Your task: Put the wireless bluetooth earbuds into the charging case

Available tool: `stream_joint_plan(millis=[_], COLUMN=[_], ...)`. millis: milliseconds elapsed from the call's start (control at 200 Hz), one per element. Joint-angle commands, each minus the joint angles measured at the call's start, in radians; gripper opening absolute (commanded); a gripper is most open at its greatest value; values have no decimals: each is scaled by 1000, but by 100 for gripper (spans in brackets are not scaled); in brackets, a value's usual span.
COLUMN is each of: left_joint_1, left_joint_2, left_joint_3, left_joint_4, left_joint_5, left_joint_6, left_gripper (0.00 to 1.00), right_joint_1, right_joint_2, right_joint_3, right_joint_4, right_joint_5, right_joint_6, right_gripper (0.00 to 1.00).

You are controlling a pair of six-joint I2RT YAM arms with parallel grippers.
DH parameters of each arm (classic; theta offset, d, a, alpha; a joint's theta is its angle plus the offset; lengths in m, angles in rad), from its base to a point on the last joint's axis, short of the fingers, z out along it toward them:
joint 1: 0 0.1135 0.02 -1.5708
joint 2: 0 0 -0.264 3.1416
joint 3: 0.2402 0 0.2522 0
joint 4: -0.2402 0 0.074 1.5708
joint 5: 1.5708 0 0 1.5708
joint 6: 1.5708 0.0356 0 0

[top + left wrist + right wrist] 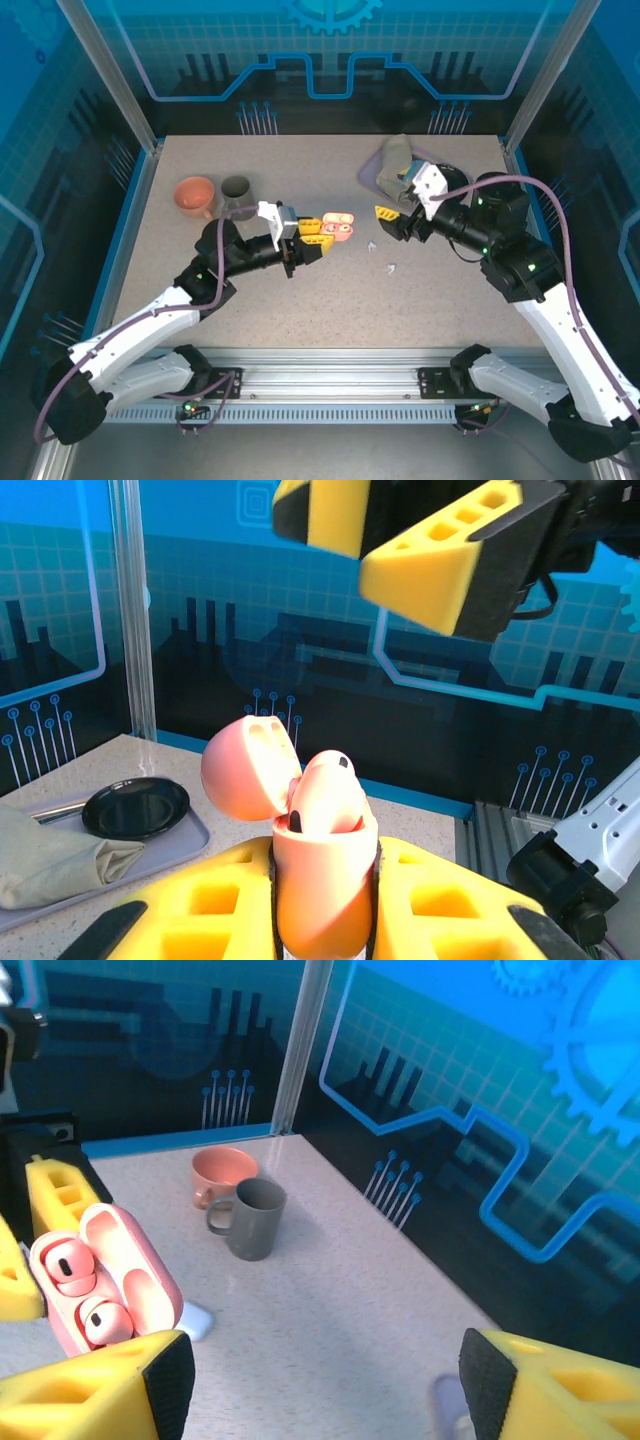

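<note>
In the top view, the left gripper (310,240) is seen left of centre, clamped on the salmon-pink charging case (337,228). In the left wrist view the case is held upright between the yellow pads (190,905), with its lid swung open to the left. Its base is cut off by the lower edge of the frame. In the right wrist view, two pink earbuds (68,1260) are seen seated in the wells of the case at lower left.

The right gripper (390,218) is placed just right of the case, apart from it. Its fingers are spread wide and nothing is held between them.

Two white objects (392,267) are seen as small specks on the table (300,310) at centre frame, below the gap between the grippers. They are too small for their pose to be made out. A white blob (196,1321) under the case's edge in the right wrist view is half hidden and cannot be identified.

Farther back, at upper left of the table, a grey mug (237,192) is set just beside an orange cup (195,195). At upper right, a tray (372,172) with a crumpled cloth (395,160) is partly covered by the right arm. A black disc (135,807) is seen on the tray in the left wrist view.
</note>
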State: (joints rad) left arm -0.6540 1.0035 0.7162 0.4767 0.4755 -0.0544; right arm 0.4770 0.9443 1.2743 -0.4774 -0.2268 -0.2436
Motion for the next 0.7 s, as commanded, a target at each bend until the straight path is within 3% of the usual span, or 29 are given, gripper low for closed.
stream_joint_plan(millis=[0,65,170,345,695], left_joint_1=[-10,-9,-10,-10,-10], left_joint_2=[-17,-19,-22,-19,2], left_joint_3=[-15,-17,-15,-11,1], left_joint_4=[70,77,77,91,137], left_joint_5=[2,1,5,8,27], left_joint_6=[-10,-15,-16,-18,-44], left_gripper=[0,0,0,0,0], right_joint_1=[-55,-101,-195,-208,-118], right_joint_2=[23,36,63,75,171], right_joint_3=[-33,-42,-56,-86,0], right_joint_4=[47,84,163,249,99], right_joint_5=[-114,-178,-400,-590,-687], right_joint_6=[237,345,533,617,584], right_gripper=[72,73,81,100,100])
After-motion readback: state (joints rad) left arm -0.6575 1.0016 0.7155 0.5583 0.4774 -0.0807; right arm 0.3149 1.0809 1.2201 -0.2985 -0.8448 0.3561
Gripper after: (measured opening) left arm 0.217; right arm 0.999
